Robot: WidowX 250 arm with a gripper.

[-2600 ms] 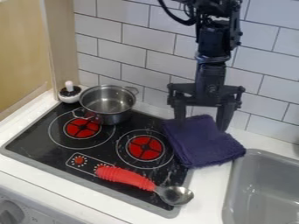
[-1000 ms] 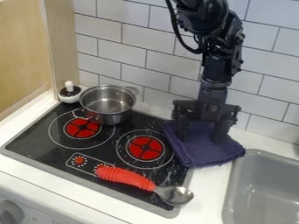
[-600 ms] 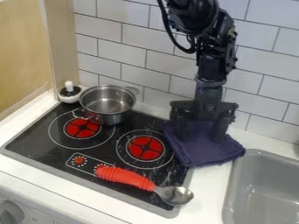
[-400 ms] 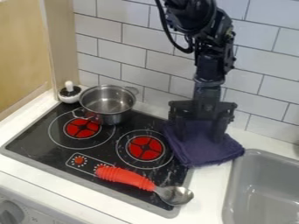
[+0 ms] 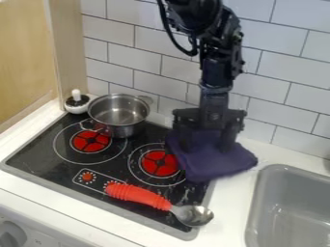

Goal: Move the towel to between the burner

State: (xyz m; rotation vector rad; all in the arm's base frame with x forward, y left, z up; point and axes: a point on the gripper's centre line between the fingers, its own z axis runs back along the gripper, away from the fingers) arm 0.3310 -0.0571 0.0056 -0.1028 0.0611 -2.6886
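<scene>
We found the towel (image 5: 216, 165) beneath the gripper (image 5: 207, 147), across the stove's right edge beside the near burner (image 5: 159, 163). The fingers (image 5: 228, 139) stood apart over the cloth, likely to bear on it for a low slide; we could not verify a pinch. The target gap lay toward the near burner, so we judged the placement incomplete. The pot (image 5: 118, 116) and red-handled spoon (image 5: 138, 195) sat on the black stove (image 5: 40, 148), set into a white counter (image 5: 226, 200) between tiled wall (image 5: 137, 60) and sink (image 5: 290, 214).
</scene>
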